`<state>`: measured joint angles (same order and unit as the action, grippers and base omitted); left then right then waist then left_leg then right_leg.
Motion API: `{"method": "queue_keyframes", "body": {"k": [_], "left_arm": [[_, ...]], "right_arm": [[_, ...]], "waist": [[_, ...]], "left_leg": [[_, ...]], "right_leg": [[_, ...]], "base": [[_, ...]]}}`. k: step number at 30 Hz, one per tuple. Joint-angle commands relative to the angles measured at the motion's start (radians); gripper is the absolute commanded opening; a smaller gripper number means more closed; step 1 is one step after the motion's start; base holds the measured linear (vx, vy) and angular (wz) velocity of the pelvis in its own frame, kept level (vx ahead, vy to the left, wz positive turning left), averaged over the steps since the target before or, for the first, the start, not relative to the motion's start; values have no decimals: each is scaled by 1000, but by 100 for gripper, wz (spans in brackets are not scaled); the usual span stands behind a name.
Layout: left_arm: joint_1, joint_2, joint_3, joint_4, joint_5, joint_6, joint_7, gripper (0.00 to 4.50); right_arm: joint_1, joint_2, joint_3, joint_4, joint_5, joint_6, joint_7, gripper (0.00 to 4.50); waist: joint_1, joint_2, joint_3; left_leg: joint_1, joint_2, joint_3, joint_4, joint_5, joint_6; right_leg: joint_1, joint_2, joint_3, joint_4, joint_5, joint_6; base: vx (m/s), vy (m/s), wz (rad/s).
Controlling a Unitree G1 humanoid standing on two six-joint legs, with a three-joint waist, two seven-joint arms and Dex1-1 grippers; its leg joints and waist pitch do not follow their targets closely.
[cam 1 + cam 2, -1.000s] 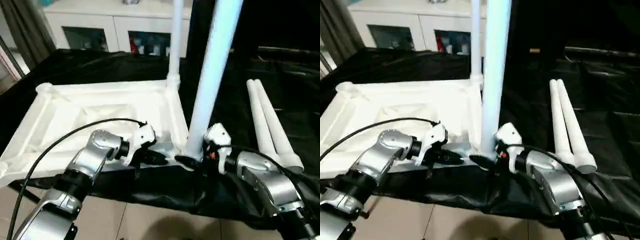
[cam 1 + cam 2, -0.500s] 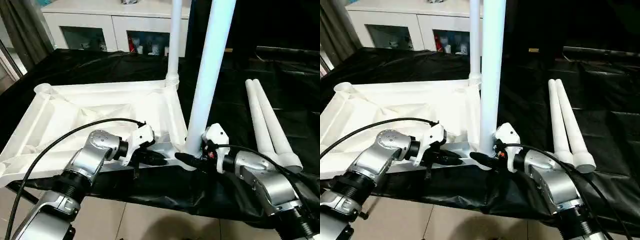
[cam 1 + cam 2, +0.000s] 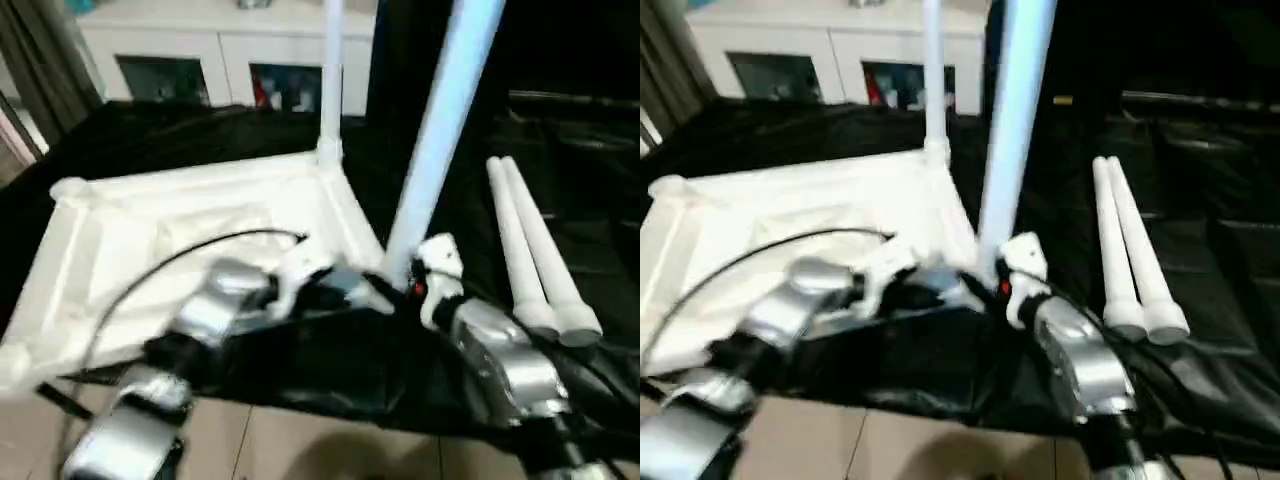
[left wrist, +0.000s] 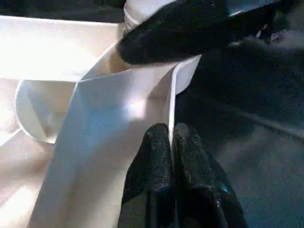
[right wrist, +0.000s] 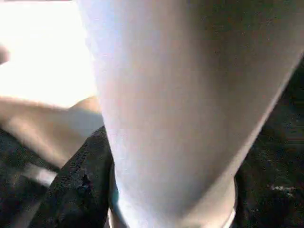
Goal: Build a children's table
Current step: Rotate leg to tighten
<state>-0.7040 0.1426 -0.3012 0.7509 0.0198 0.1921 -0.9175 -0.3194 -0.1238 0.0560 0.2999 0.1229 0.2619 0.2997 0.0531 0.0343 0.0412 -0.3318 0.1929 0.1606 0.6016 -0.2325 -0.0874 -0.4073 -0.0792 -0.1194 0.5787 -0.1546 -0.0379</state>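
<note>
Currently the table top (image 3: pixel 190 215) lies upside down, ribbed underside up, on the black-covered desk (image 3: pixel 600 200), toward the robot's left. One leg (image 3: pixel 330 75) stands upright in the far corner socket. A second leg (image 3: pixel 440 130) stands at the near corner socket, leaning slightly. Right end effector (image 3: pixel 400 283) is at the base of that leg; the right wrist view shows black fingers (image 5: pixel 80 185) on either side of the leg, clamped around it just above the socket. Left end effector (image 4: pixel 172 142) is together, fingertips pinching the thin white rim of the table top between them next to the same corner. The left wrist view also shows the right end effector's black finger across the leg base. Two spare legs (image 3: pixel 535 250) lie side by side, touching, on the desk to the robot's right, well apart from the top. A white glass-door cabinet (image 3: pixel 230 50) stands behind the desk. No readable brand, label or writing anywhere.
</note>
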Motion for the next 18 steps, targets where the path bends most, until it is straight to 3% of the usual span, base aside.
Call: {"method": "queue_keyframes", "body": {"k": [1, 3, 4, 6, 10, 12, 14, 15, 17, 18], "left_arm": [[-54, -41, 102, 66, -21, -15, 241, 0], [-75, -67, 106, 98, -17, -18, 282, 0], [-83, -76, 107, 111, -16, -20, 290, 0], [-98, -87, 92, 131, 1, -54, 276, 0], [-105, -86, 73, 145, 13, -97, 239, 0], [-109, -87, 76, 160, 12, -114, 239, 0], [-115, -89, 81, 174, 6, -135, 237, 0], [-116, -89, 83, 176, 5, -139, 240, 0], [-127, -95, 97, 193, -4, -171, 262, 0], [-138, -100, 113, 209, -10, -195, 284, 0]], "right_arm": [[14, 46, -6, 72, -13, 26, -115, 272], [2, 73, -12, 92, -25, 17, -162, 272], [-4, 85, -15, 100, -32, 11, -178, 272], [-19, 110, -21, 113, -48, 1, -208, 272], [-25, 114, -15, 116, -60, -28, -210, 272], [-22, 121, -34, 108, -38, -49, -201, 328], [-16, 114, -40, 89, -29, -65, -188, 342], [-15, 110, -32, 84, -33, -65, -181, 351], [-12, 96, -22, 67, -56, -68, -183, 375], [-7, 89, -26, 44, -62, -72, -188, 383]], "waist": [[-1, -12, -64], [0, -15, -65], [2, -6, -66], [0, -9, -67], [-1, -4, -65], [-1, -1, -66], [0, -3, -67], [-1, 1, -66], [-10, -9, -67], [-16, -1, -68]], "left_leg": [[-12, 17, 3, -66, -36, 58], [-16, 18, 2, -66, -31, 67], [-17, 18, 0, -66, -24, 77], [-20, 16, 1, -65, -19, 96], [-16, 17, 3, -66, -54, 103], [-16, 17, 2, -67, -56, 103], [-15, 18, 3, -67, -56, 106], [-18, 17, 2, -66, -62, 109], [-26, 16, -1, -67, -54, 110], [-25, 15, -3, -65, -43, 111]], "right_leg": [[67, -66, 57, -74, -300, -128], [71, -67, 57, -70, -287, -129], [73, -69, 56, -67, -272, -132], [74, -67, 56, -67, -254, -132], [71, -68, 52, -78, -317, -113], [70, -67, 52, -79, -316, -111], [69, -67, 53, -78, -310, -113], [71, -66, 51, -78, -307, -111], [79, -65, 49, -74, -293, -108], [77, -64, 49, -73, -275, -111]], "base": [[0, 0, 0], [0, 0, 0], [0, 0, 0], [0, 0, 0], [0, 0, 0], [0, 0, 0], [0, 0, 0], [0, 0, 0], [0, 0, 0], [0, 0, 0]]}}
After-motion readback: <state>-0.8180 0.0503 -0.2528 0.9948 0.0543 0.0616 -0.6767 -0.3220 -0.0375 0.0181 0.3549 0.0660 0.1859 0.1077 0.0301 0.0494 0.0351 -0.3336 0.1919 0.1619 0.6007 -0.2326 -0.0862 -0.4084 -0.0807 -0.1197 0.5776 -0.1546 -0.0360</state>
